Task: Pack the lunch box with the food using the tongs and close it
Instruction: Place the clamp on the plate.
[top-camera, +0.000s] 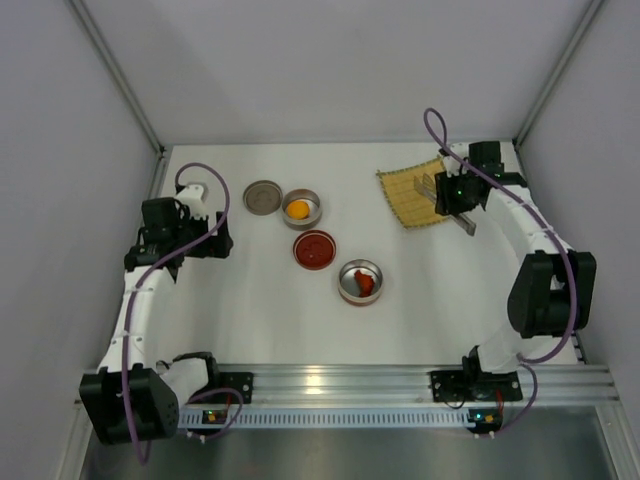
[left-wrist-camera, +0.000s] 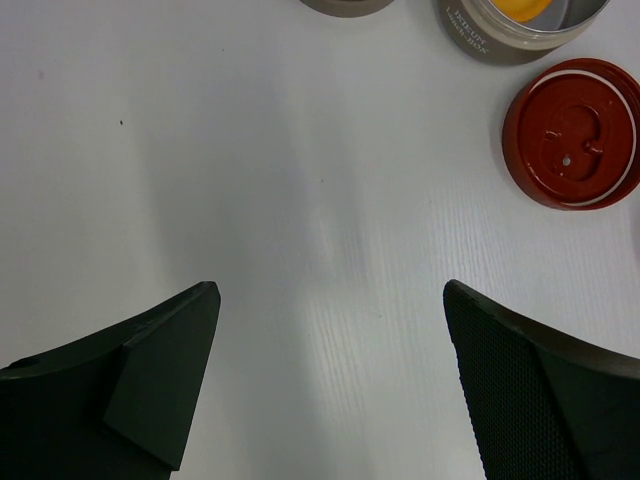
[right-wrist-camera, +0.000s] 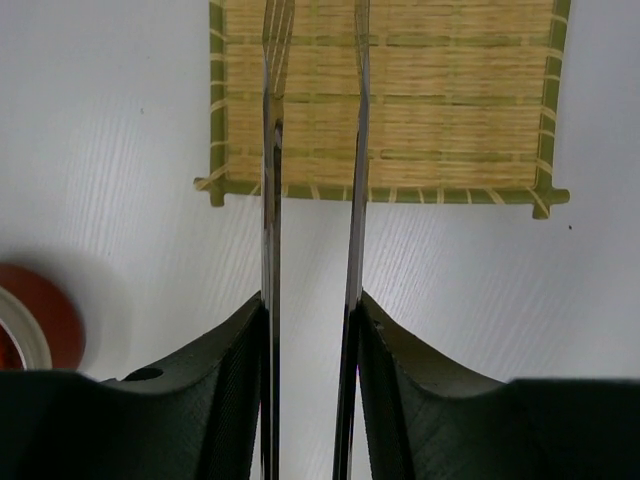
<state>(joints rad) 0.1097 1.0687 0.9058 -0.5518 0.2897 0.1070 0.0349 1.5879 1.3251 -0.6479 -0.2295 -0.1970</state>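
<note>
— Silvery thin metal tongs (right-wrist-camera: 271, 200), where are they?
— Squeezed tight between the jaws of the right gripper (right-wrist-camera: 310, 305). Their tips point over the yellow bamboo mat (right-wrist-camera: 450, 100).
— And the left gripper (left-wrist-camera: 330, 290)?
— Its jaws are wide open above the white worktop (left-wrist-camera: 250, 150).
— Where is the food?
— The round orange piece (top-camera: 298, 209) sits in a silver bowl (top-camera: 318, 205). The dark red pieces (top-camera: 365, 283) sit in the other silver bowl (top-camera: 343, 278).

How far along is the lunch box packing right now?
Done: the tongs sit clamped in the right gripper, tips over the bamboo mat. In hand: only that grip; the left gripper is open and empty. Left: the orange piece and red pieces lie in separate tins, no food is between the tongs, and the red lid and grey lid lie off.
</note>
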